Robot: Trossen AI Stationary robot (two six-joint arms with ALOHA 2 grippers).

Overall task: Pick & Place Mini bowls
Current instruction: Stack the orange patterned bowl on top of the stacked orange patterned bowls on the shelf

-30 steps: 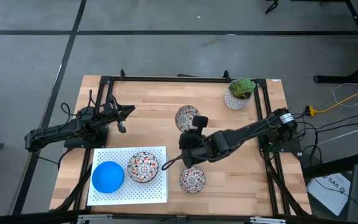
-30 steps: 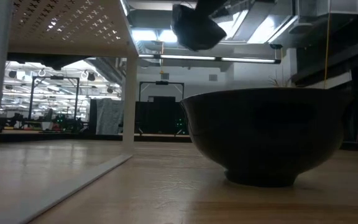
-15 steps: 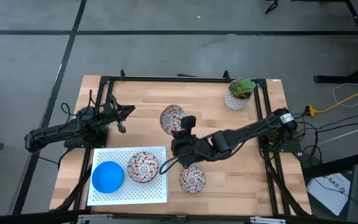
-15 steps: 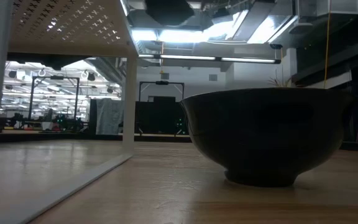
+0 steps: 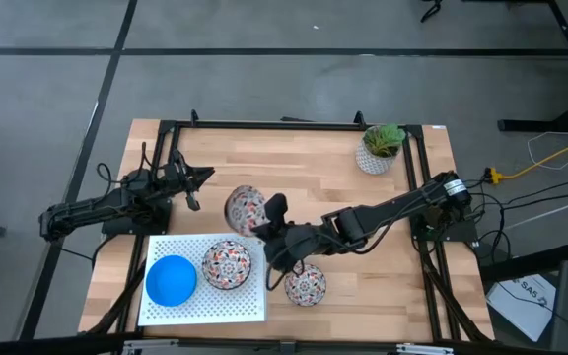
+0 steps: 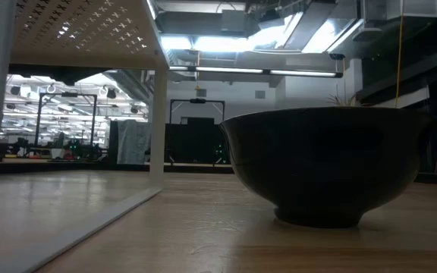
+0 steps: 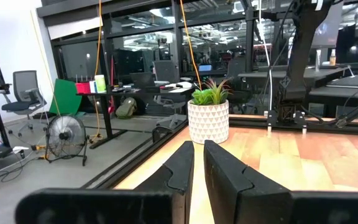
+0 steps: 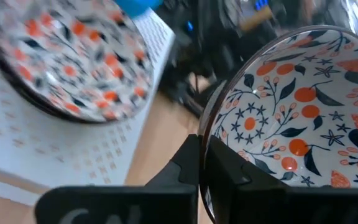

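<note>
Glossy floral round bowl (image 5: 246,208) pinched at its thin rim by right claw (image 5: 269,219), just behind perforated white tray (image 5: 254,300).

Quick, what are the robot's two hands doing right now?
Left gripper: fingers shut, holding nothing, waiting by the table's left side.
Right gripper: fingers shut on the rim of a floral bowl, near the white tray.

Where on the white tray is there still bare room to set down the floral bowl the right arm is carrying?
The white perforated tray is bare along its near edge and in the right corner beside the floral bowl; the blue bowl fills the left. The right gripper holds the carried bowl over wood just behind the tray. It is crowded near the loose bowl.
</note>
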